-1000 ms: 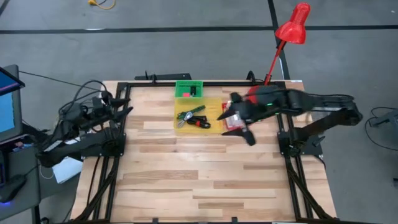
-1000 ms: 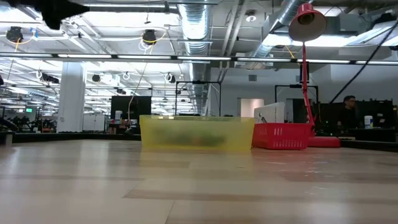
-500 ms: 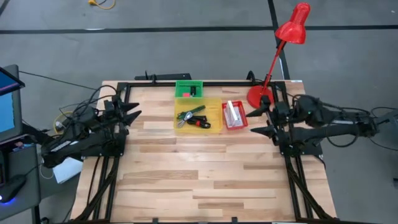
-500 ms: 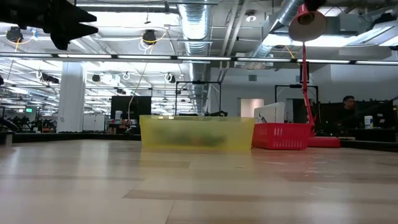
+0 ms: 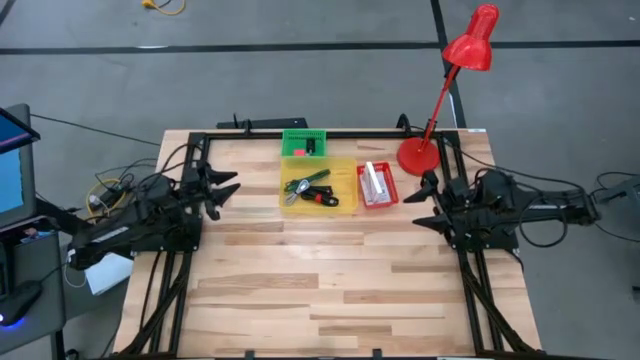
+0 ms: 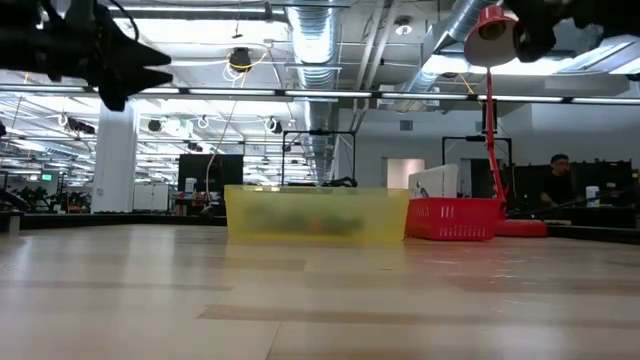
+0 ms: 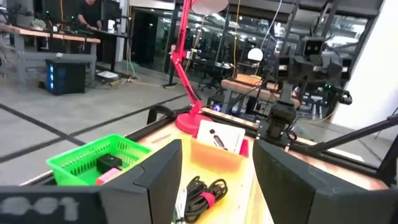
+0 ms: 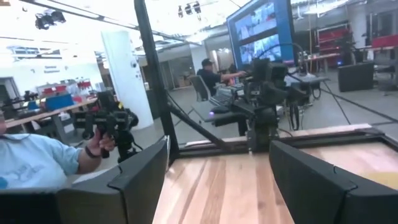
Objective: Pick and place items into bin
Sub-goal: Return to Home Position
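Right gripper [image 5: 422, 200] backed off red bin [image 5: 377, 185] to table [image 5: 330, 270] right edge, left gripper [image 5: 225, 192] parked at left edge. Both part open, empty, so prob done.

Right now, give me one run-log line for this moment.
left pincer open, empty, left side | right pincer open, empty, right side | green bin, yellow bin, red bin all loaded

Table [image 5: 330, 285]: pale wood planks, smooth, low satin sheen, centre of frame.
Table frame [image 5: 350, 134]: black metal, matt.
Yellow bin [image 6: 315, 213]: translucent plastic, smooth walls.
Green bin [image 5: 304, 133]: plastic lattice, glossy.
Red bin [image 6: 455, 218]: plastic lattice.
Carded packages [image 5: 374, 183]: white card, matt.
Lamp shade [image 5: 478, 36]: red, glossy, upper right.
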